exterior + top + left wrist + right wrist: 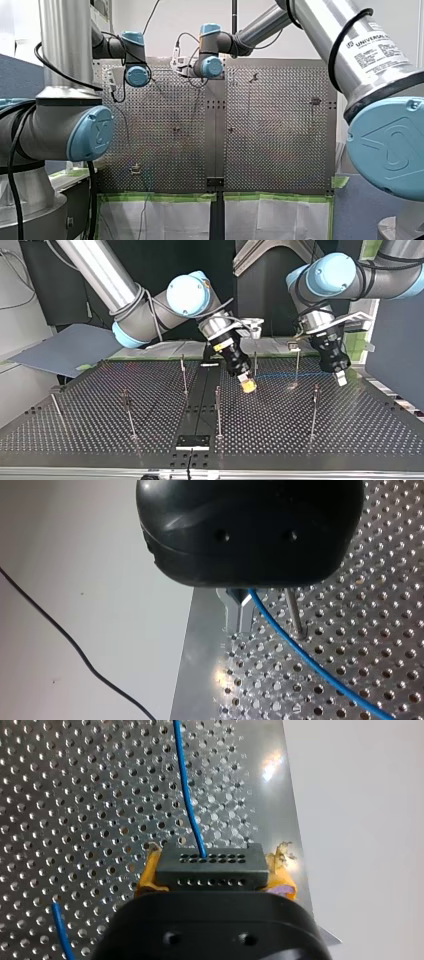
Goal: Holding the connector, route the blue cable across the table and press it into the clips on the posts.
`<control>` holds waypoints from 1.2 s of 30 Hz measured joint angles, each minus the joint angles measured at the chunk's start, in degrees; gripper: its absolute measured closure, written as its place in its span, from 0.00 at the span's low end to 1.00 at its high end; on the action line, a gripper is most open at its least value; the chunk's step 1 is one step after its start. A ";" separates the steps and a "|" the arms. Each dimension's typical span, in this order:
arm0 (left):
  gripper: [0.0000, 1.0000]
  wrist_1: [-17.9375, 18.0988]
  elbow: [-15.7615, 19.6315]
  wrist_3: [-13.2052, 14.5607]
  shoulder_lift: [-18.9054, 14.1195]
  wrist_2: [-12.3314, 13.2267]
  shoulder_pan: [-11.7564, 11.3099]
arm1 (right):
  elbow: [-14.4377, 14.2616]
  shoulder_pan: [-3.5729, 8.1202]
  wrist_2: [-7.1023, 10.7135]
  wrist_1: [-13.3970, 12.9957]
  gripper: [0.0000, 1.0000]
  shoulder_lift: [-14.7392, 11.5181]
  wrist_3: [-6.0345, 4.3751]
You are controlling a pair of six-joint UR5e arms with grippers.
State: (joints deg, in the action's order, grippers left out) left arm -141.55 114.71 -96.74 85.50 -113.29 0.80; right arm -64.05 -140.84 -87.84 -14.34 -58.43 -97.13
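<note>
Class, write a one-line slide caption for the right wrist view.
Yellow-padded jaws clamp the black connector, its blue cable running ahead over the perforated table.

- The bench (90, 405) is a perforated metal plate in two halves, with a dark centre strip (201, 395) between them.
- Thin upright posts (218, 412) stand on it, well apart.

The label (378, 50) on my right arm (320, 22) reads "UNIVERSAL".

Perforated silvery metal worktop (360, 645): glossy, catching glare. Thin blue cable (305, 657): smooth plastic sheath, faint sheen. Black rectangular connector (210, 866): matt plastic. Yellow pads (148, 876) beside it: rubbery, frayed edges.
</note>
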 joint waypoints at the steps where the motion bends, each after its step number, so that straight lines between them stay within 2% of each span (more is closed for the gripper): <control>1: 1.00 0.03 -0.17 -0.10 0.23 0.38 -0.39 | 0.43 -0.05 0.06 0.26 1.00 0.37 0.00; 6: 1.00 0.20 -1.09 -0.58 2.34 2.79 -2.16 | 2.92 -0.21 0.17 0.92 1.00 2.65 0.00; 11: 1.00 1.14 -2.23 -1.86 3.98 5.46 -2.85 | 5.31 -0.22 0.20 1.03 1.00 4.34 0.00; 17: 1.00 1.42 -4.06 -3.29 4.37 7.83 -3.25 | 7.38 -0.07 0.29 1.01 1.00 5.78 0.00; 29: 1.00 1.28 -5.09 -3.77 6.78 8.24 -4.78 | 9.03 0.22 0.47 1.19 1.00 7.36 0.00; 36: 1.00 0.85 -5.11 -3.58 6.63 8.30 -4.78 | 9.10 0.25 0.47 1.23 1.00 7.48 0.00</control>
State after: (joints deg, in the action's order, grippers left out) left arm -140.69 109.59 -100.32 92.13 -104.99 -3.99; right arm -54.95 -140.59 -87.38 -13.11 -50.95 -97.13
